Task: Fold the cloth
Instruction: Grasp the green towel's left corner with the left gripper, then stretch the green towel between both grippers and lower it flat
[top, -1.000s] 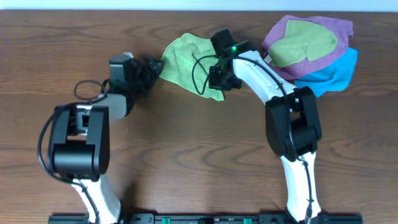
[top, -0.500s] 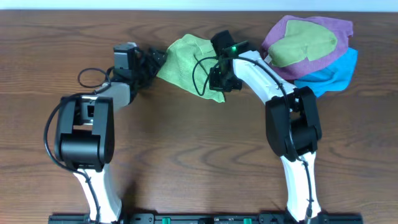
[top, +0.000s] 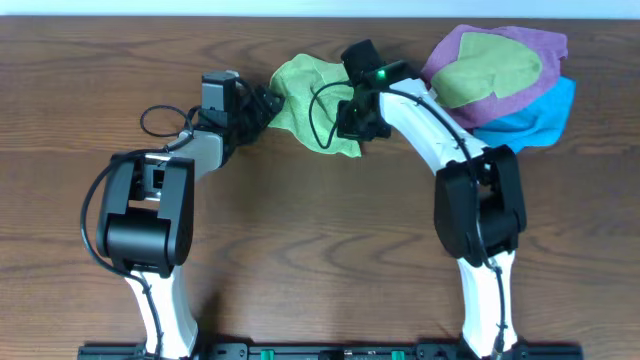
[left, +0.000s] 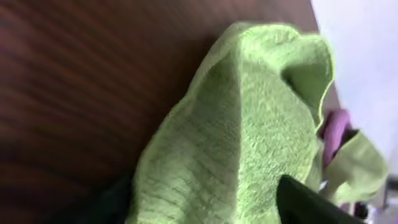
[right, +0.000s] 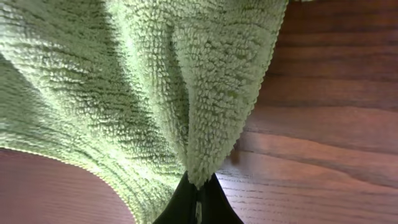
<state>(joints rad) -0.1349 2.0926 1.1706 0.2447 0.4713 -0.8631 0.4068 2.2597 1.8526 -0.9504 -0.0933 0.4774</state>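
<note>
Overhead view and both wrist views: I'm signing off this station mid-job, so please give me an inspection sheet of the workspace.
surface: dark wood-grain table
job's things: the cloth, lime green, bunched, unfolded
clutter: purple cloth, olive cloth on it, blue cloth beneath, far right
jaws: right arm shut on a cloth fold; left arm at its left edge, state unclear
cables: black cable loops at both wrists
surroundings: pale strip beyond far edge

Colours as I read them from my feeds:
- cloth (top: 297, 92): bright lime green, plain, nubbly terry pile.
- desk (top: 320, 250): dark brown wood with reddish grain streaks.
- purple cloth (top: 545, 45): plain purple.
- olive cloth (top: 490, 70): dull olive green, plain.
- blue cloth (top: 548, 115): bright sky blue.
- left arm (top: 140, 215) and right arm (top: 425, 125): white links, black joints.
- green light (top: 380, 72): on the right arm.
</note>
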